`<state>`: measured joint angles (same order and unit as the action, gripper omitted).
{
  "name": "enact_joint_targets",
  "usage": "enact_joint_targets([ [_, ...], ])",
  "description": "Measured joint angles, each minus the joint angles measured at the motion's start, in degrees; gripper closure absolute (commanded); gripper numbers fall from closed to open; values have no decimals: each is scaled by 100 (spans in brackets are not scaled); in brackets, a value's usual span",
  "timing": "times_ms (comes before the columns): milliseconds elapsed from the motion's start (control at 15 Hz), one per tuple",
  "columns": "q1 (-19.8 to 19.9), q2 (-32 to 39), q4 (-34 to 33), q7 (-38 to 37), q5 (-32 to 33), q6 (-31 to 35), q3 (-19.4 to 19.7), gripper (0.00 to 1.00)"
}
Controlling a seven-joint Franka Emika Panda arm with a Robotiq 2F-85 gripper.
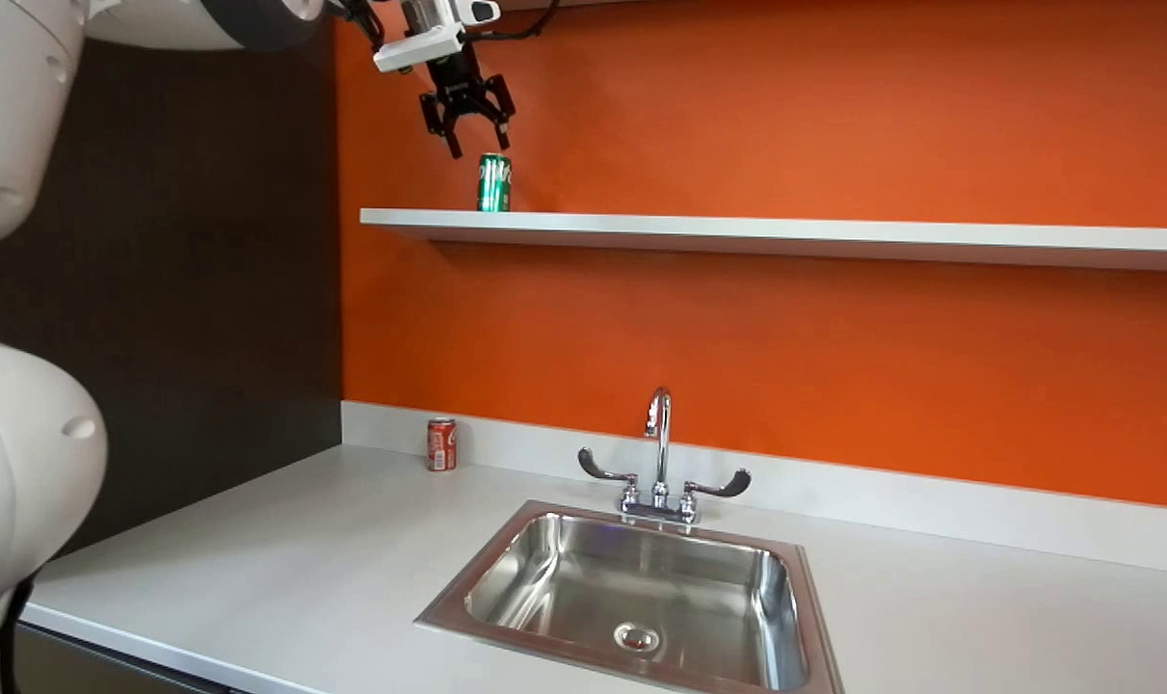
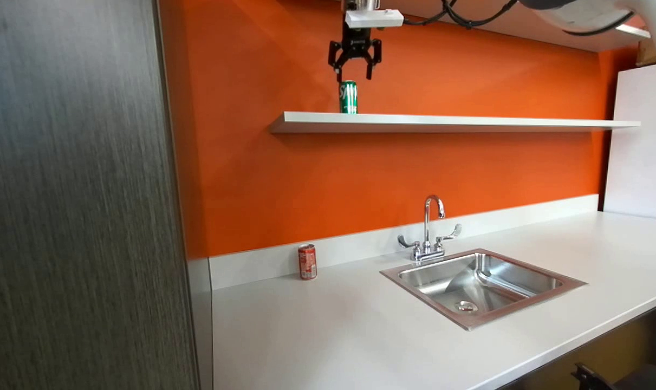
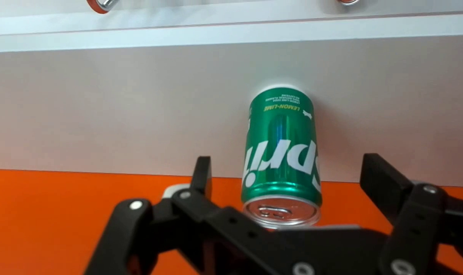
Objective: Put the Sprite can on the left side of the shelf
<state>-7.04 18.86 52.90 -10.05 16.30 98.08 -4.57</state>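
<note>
Green and upright, the Sprite can point(image 1: 494, 183) stands on the shelf point(image 1: 785, 227) above the back edge of the table point(image 1: 255, 578), near its left corner, seemingly placed, so the end effector point(image 1: 480, 148), jaws apart near the can's top, should rise straight up without brushing it.

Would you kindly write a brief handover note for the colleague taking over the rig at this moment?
Claw: open, just above the Sprite can, holding nothing.
Sprite can: upright on the shelf, toward the left end in both exterior views.
Red can: upright on the countertop; not part of this job.
Done: the Sprite can stands on the left side of the shelf, free of the claw's grip.
Left: probably only to raise the claw clear; I would go gently, since it is close to the top of the can.
</note>
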Motion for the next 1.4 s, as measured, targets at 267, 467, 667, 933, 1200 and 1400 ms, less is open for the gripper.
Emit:
enact_joint_targets([
  [267,-2,-475,590,8,-15,1,-7,0],
  [467,-4,-945,1232,9,-50,19,-14,0],
  [667,-4,-1531,2055,13,-103,48,-16,0],
  [933,-4,-2371,3251,26,-312,51,-1,0],
  [1200,10,-3209,4525,78,-534,60,22,0],
  [1400,23,-3730,5427,175,-635,103,60,0],
])
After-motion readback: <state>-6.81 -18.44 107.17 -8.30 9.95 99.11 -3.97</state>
